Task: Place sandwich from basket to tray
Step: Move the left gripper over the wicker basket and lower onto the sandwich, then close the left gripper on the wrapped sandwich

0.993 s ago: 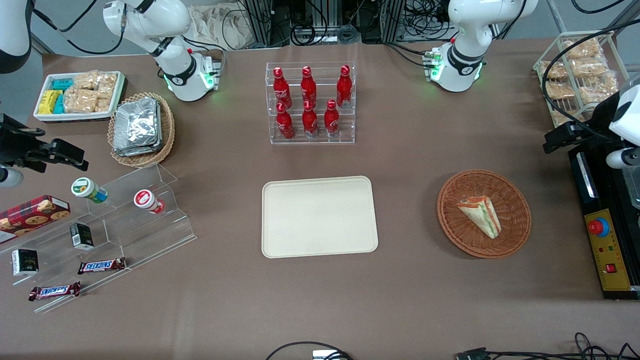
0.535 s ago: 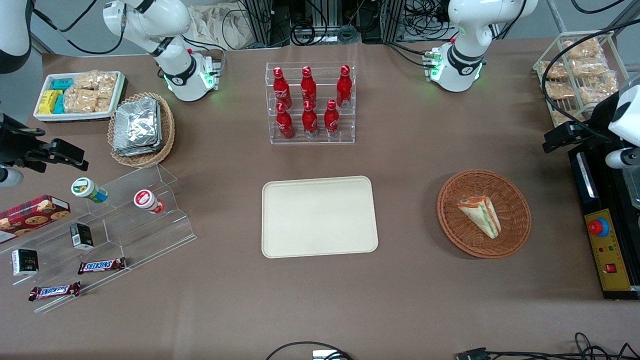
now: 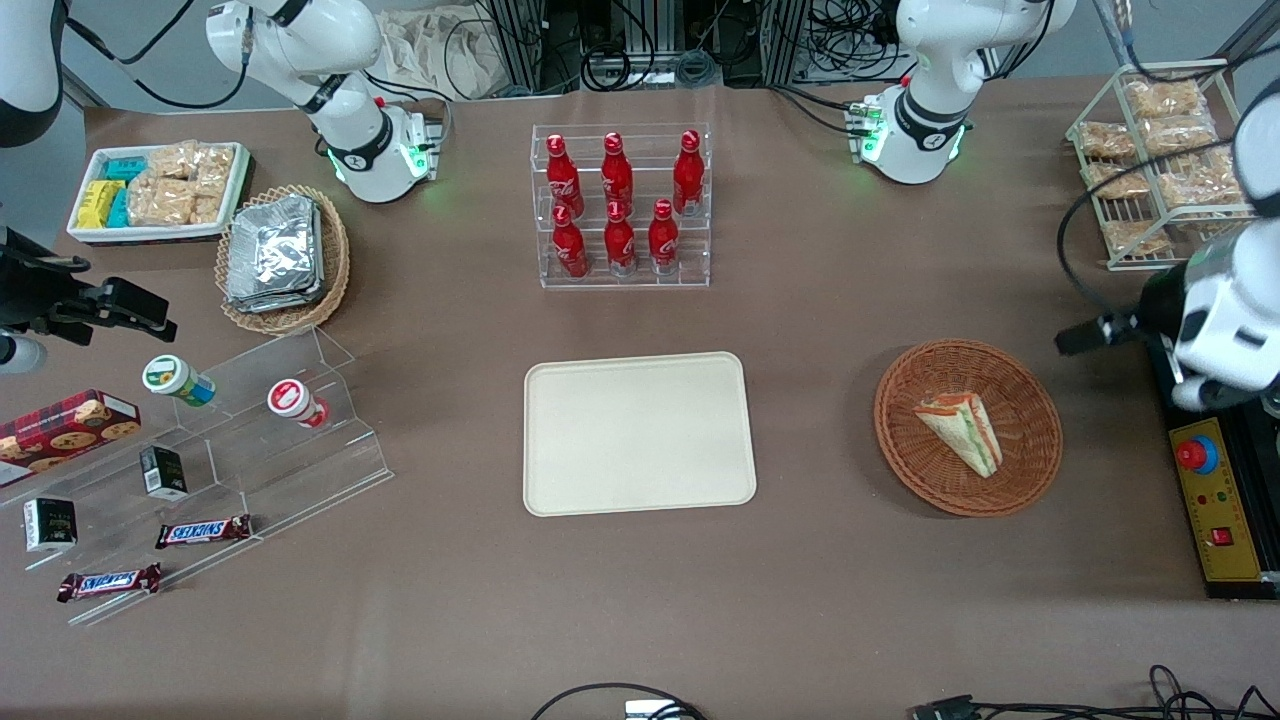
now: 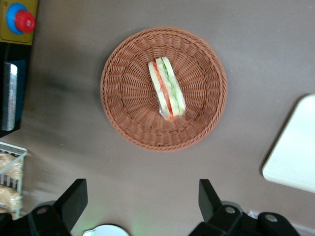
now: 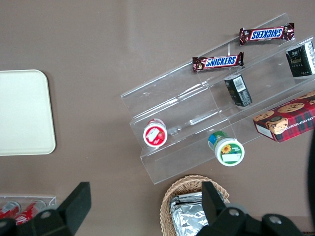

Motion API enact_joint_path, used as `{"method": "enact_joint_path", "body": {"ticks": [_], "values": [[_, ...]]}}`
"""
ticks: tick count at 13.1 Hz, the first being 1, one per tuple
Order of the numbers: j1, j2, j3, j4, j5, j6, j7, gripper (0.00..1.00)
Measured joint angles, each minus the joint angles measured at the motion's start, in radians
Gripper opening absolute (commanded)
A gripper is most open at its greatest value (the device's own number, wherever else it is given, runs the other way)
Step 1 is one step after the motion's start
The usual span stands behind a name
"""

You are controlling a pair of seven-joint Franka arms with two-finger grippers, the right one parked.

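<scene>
Wrist view: end effector (image 4: 142, 204) (open) above sandwich (image 4: 167, 90).

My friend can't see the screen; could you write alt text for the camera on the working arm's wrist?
The open gripper hangs above brown table, looking down at a wrapped sandwich lying in a round wicker basket. A corner of the cream tray shows beside the basket.
</scene>
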Motion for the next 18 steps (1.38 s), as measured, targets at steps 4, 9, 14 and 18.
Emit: {"method": "enact_joint_path", "body": {"ticks": [4,9,14,18], "values": [[-0.001,0.131,-0.001,-0.027,0.000,0.165,-0.050,1.00],[-0.005,0.233,-0.003,-0.134,0.000,0.402,-0.135,1.00],[-0.005,0.261,-0.003,-0.260,0.000,0.536,-0.159,1.00],[-0.004,0.299,-0.003,-0.268,0.000,0.538,-0.162,1.00]]}}
